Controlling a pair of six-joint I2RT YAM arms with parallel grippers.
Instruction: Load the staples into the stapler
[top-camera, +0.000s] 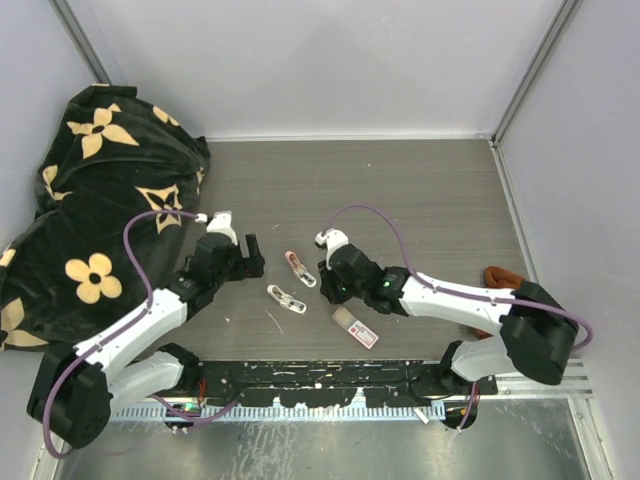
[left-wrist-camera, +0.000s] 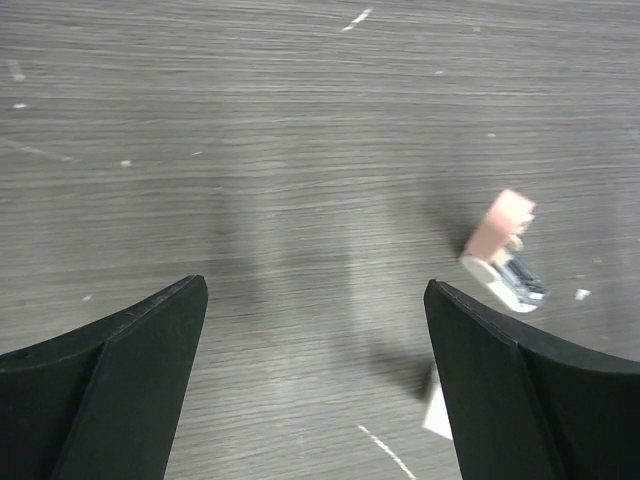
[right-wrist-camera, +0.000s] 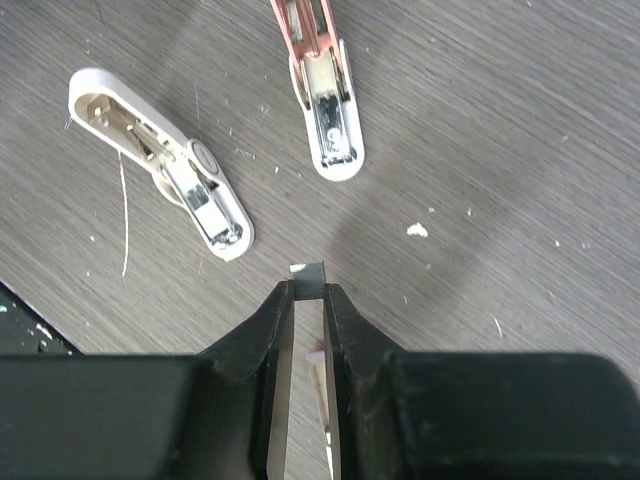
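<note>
**Right gripper pinches a staple strip; left gripper wide and empty**

Your right gripper (right-wrist-camera: 307, 292) has its fingers drawn almost together on a thin silvery staple strip (right-wrist-camera: 307, 272). The strip stands on edge between the pads, with its squared end poking just past the fingertips. It touches neither stapler.

Just ahead of those fingertips you have the pink-trimmed stapler (right-wrist-camera: 328, 110). It lies opened out on the table (top-camera: 400, 190) with its metal magazine facing up and its near end toward the strip. To its left in the right wrist view, a little apart, lies the white stapler (right-wrist-camera: 160, 160), also opened and set at a slant. A thin pale sliver (right-wrist-camera: 123, 215) rests on the wood beside the white stapler; you cannot tell from these views what it is.

Your left gripper (left-wrist-camera: 315, 290) is spread wide and holds nothing, with wood grain showing between its fingers. In the top view it sits to the left of both staplers, near the edge of the black flower-patterned cloth (top-camera: 100, 200) heaped along the table's left side.

The staple box (top-camera: 355, 327) lies flat with its red-and-white label up. It is toward the near edge of the table, just on the near side of the right gripper and apart from both staplers. You cannot tell whether any strips are inside it.
</note>
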